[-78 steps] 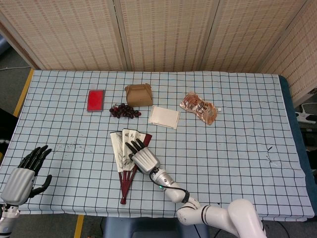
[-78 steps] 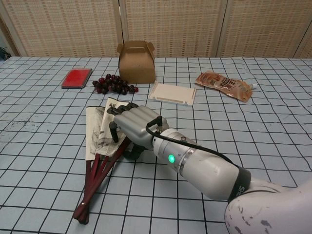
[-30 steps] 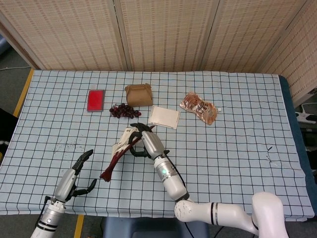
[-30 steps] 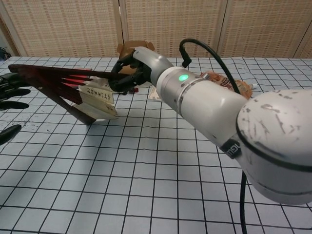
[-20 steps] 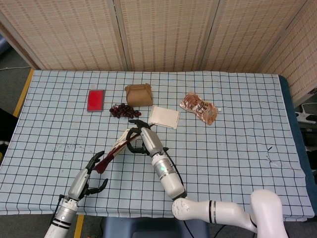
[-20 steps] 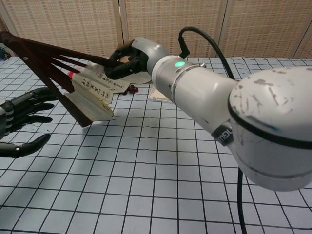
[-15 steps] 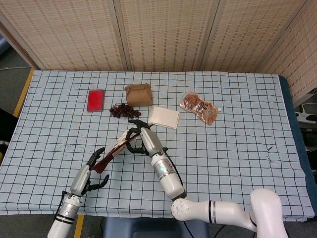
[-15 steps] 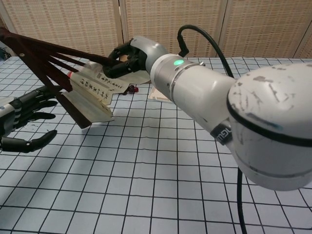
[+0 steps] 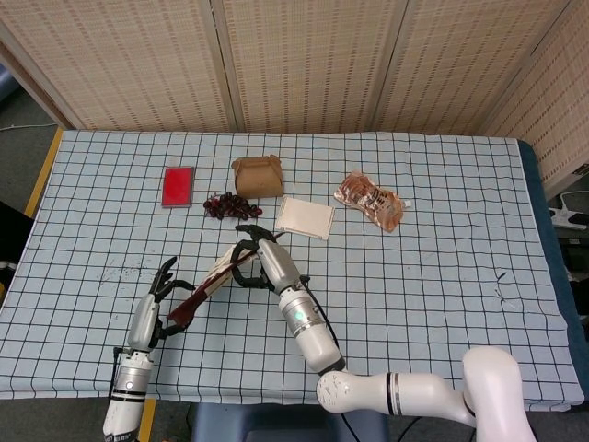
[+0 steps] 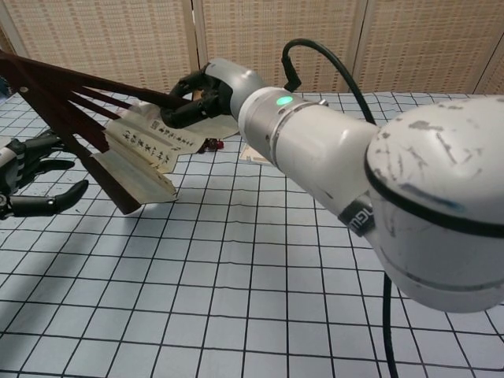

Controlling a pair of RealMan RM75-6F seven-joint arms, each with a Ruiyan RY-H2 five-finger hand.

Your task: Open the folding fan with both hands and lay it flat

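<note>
Up above the blue-and-white checked cloth of the worktop, the folding fan with dark red wooden ribs and cream paper printed with black writing is held in the air, only partly spread. The right hand grips it at the paper end, fingers curled around the top ribs, and in the chest view the same hand shows its dark fingers closed over a rib while the silver forearm fills the frame behind it. From there the ribs slant up and to the left toward the pivot end, which lies close by the left hand. That left hand has its fingers spread apart; in the chest view it sits at the frame's left edge, beside the ribs, and whether a fingertip touches them cannot be told. Further back on the cloth lie a flat red rectangular case, a bunch of dark purple grapes, a small brown cardboard carry box, a pale cream rectangular tray and an orange plastic snack packet.
</note>
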